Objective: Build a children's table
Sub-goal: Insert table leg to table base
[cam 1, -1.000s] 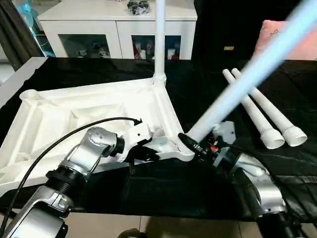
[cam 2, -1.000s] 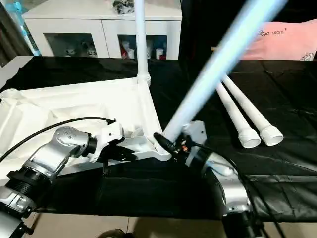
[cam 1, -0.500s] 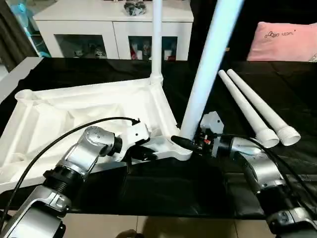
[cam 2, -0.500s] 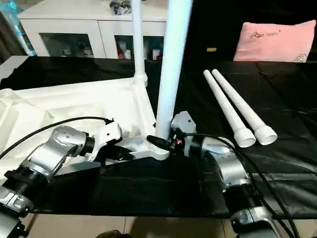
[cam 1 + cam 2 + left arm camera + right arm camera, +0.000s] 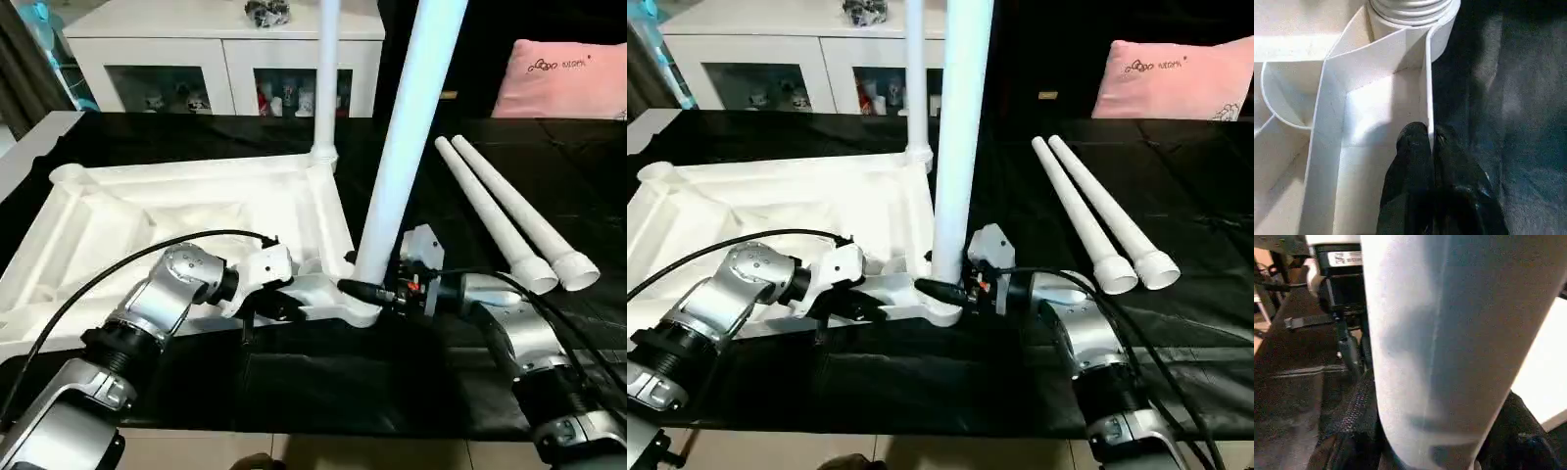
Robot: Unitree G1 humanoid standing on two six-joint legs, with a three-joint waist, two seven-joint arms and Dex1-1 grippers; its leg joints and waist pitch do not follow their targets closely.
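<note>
Right claw (image 5: 377, 291) grips the upright leg (image 5: 404, 147) at the tabletop (image 5: 196, 211) corner socket; left claw (image 5: 1430, 142), seen from its wrist, pinches the tabletop rim.

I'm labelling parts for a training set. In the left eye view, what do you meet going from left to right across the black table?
Tabletop → left gripper, shut on the tabletop's near wall → leg standing at the near corner, held by the right gripper → two loose legs lying side by side.

Head cameras look down (shared tabletop (image 5: 196, 196)), wrist cameras close-in
</note>
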